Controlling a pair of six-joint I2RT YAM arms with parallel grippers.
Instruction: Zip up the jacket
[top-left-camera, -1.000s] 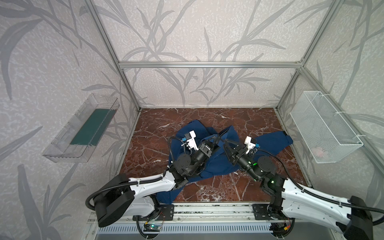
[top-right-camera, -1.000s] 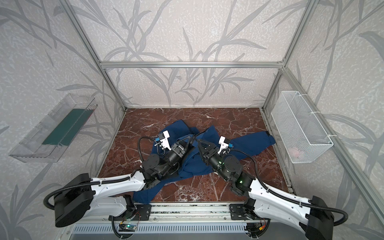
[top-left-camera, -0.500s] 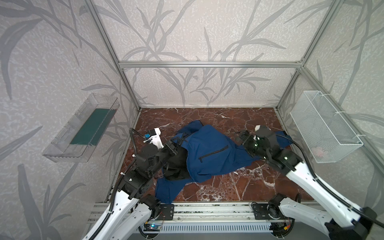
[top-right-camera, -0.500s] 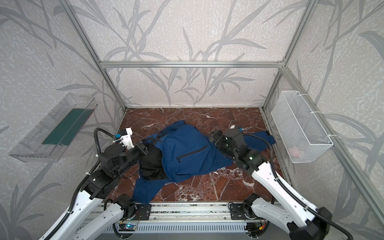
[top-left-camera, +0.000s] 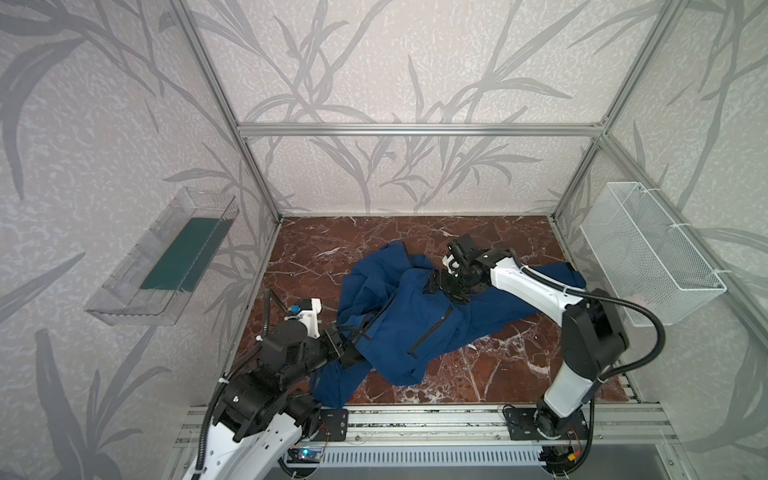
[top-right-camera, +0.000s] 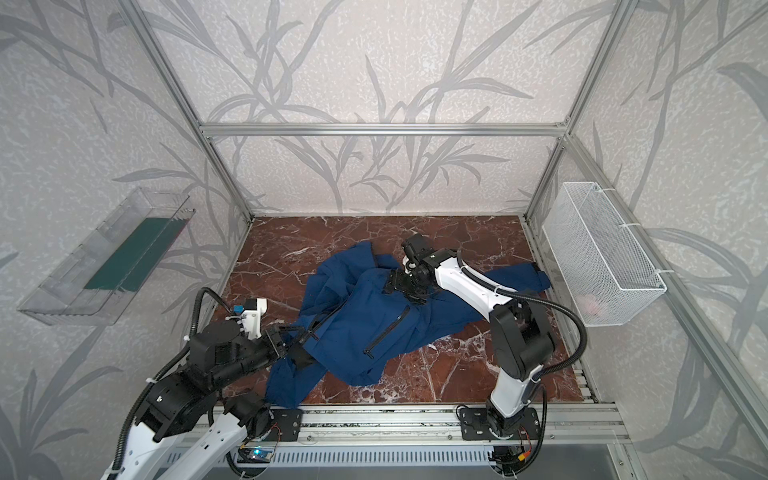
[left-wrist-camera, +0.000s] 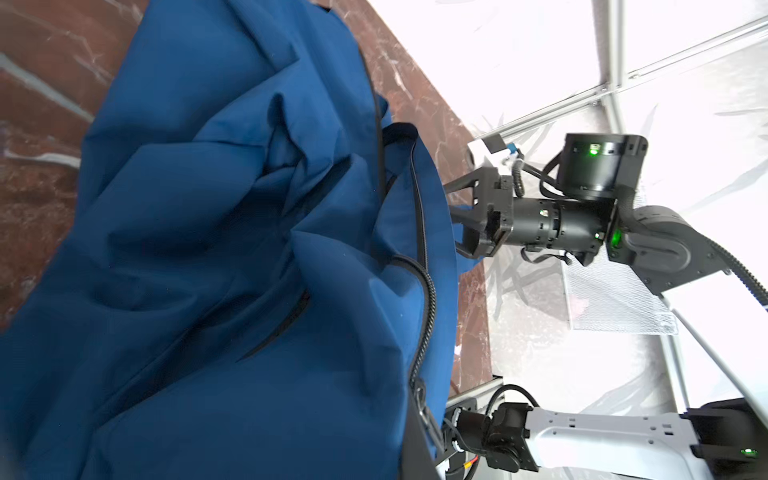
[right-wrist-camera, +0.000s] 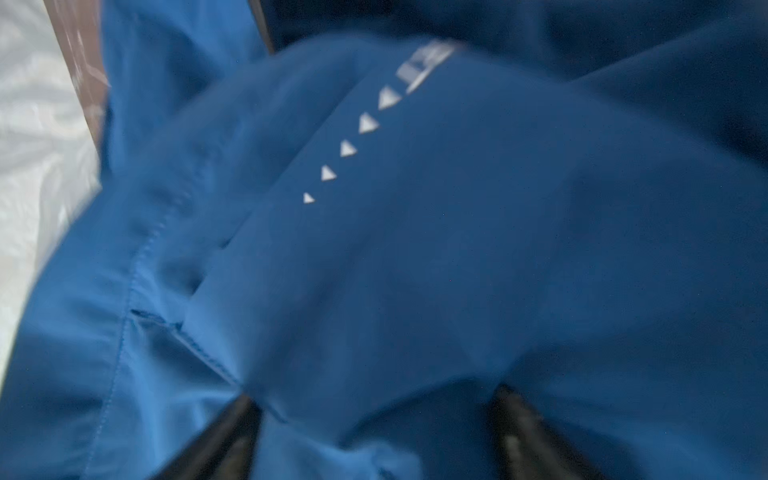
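Observation:
The navy-blue jacket (top-left-camera: 415, 320) (top-right-camera: 365, 324) lies crumpled on the marble floor, one sleeve stretched right. Its dark front zipper (left-wrist-camera: 426, 299) runs along an edge in the left wrist view. My left gripper (top-left-camera: 345, 350) (top-right-camera: 293, 337) (left-wrist-camera: 415, 457) is shut on the jacket's edge at the near-left end of that zipper, beside the metal pull (left-wrist-camera: 424, 409). My right gripper (top-left-camera: 436, 286) (top-right-camera: 392, 286) (right-wrist-camera: 372, 436) sits on the jacket's far part. Its fingers (right-wrist-camera: 224, 440) stand wide apart, open, with blue fabric bunched between them; that view is blurred. White triangle marks (right-wrist-camera: 347, 148) show on the cloth.
A white wire basket (top-left-camera: 648, 253) hangs on the right wall. On the left wall is a clear tray (top-left-camera: 166, 257) with a green pad in it. An aluminium rail (top-left-camera: 415, 419) runs along the front edge, carrying both arm bases. Frame posts stand at the back corners.
A second ago both grippers were close together over the jacket's middle. They have since drawn apart: the left went near-left with the hem, and the right went right, then onto the far part.

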